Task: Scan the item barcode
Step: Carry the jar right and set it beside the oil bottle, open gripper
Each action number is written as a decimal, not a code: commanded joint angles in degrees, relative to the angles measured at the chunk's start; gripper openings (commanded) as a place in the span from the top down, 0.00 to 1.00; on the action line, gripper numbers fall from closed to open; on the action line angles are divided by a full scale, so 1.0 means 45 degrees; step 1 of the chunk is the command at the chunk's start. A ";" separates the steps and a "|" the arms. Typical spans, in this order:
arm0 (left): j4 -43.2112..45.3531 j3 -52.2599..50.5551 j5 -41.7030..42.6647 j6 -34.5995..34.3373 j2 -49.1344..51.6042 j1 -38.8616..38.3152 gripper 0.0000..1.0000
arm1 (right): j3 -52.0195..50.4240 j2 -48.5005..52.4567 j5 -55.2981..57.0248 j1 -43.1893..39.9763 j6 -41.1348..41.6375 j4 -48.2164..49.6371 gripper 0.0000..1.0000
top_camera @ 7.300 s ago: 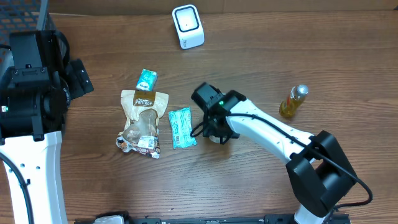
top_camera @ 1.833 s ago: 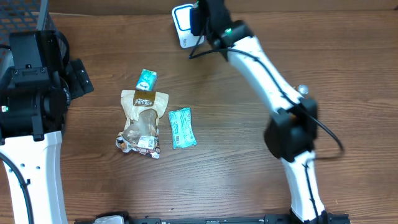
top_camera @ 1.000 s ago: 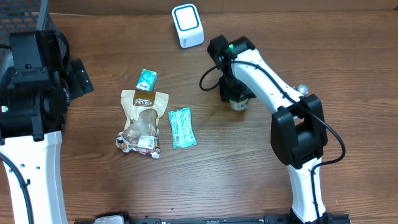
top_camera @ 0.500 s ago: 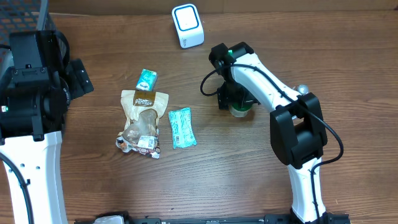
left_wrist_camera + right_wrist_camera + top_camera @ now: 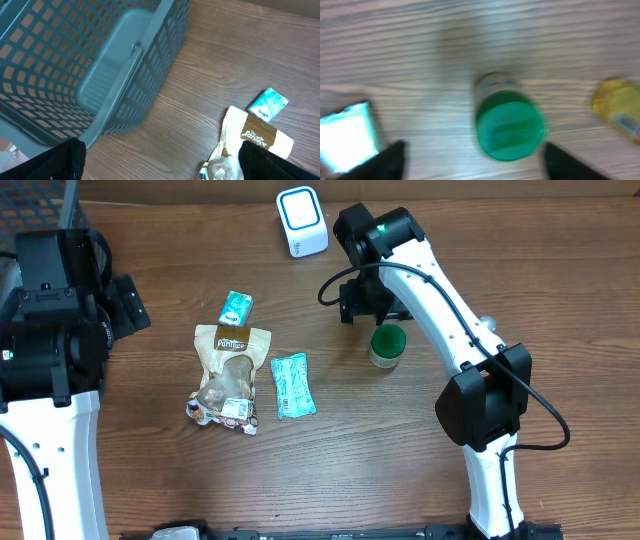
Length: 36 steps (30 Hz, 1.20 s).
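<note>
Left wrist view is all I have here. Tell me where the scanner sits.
Observer: The white scanner stands at the far edge of the table, beyond the teal packet you can see.
Operator: Report on the right tool.
Observer: It hangs open with nothing in it, between the scanner and a green-capped bottle that stands upright on the table, apart from the tool.
Operator: Name anything else over there.
Observer: A yellow bottle sits beyond the green-capped one, on the side away from the packets.
</note>
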 commanded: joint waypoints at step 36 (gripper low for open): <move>0.0019 0.0248 -0.0121 0.0092 0.0019 0.0000 0.00 | -0.3905 -0.0175 0.0442 -0.1778 0.0801 0.2691 0.93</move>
